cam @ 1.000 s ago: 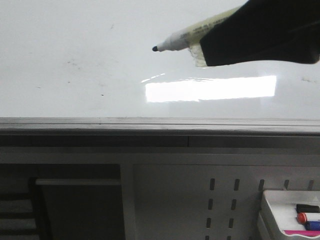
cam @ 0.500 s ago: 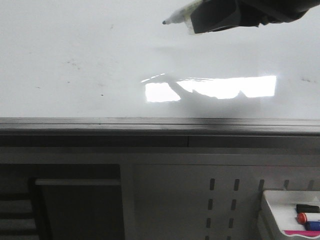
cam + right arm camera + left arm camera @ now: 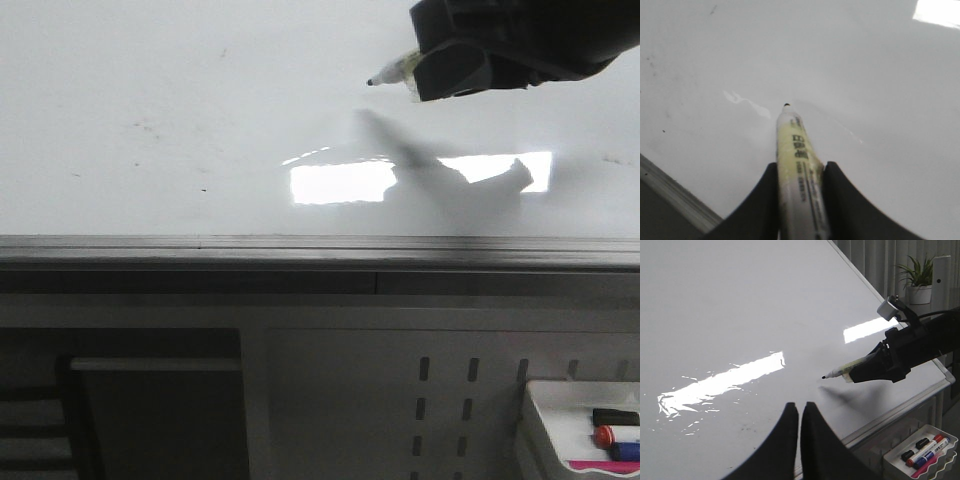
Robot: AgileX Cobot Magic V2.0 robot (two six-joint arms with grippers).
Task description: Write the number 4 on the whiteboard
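Observation:
The whiteboard is a large glossy white board with faint smudges, a bright glare and a grey edge rail. No number 4 shows on it; no black strokes are visible. My right gripper is shut on a yellowish marker with a black tip, held just above the board's right part. The marker also shows in the right wrist view, between the fingers, and in the left wrist view. My left gripper is shut and empty, over the board near its rail.
A small white tray with several markers hangs at the lower right below the board; it also shows in the left wrist view. A perforated panel lies under the rail. A potted plant stands beyond the board's far corner.
My right gripper with the marker moved up and then right and slightly down; the tip now sits lower and nearer the board, with its shadow close beneath.

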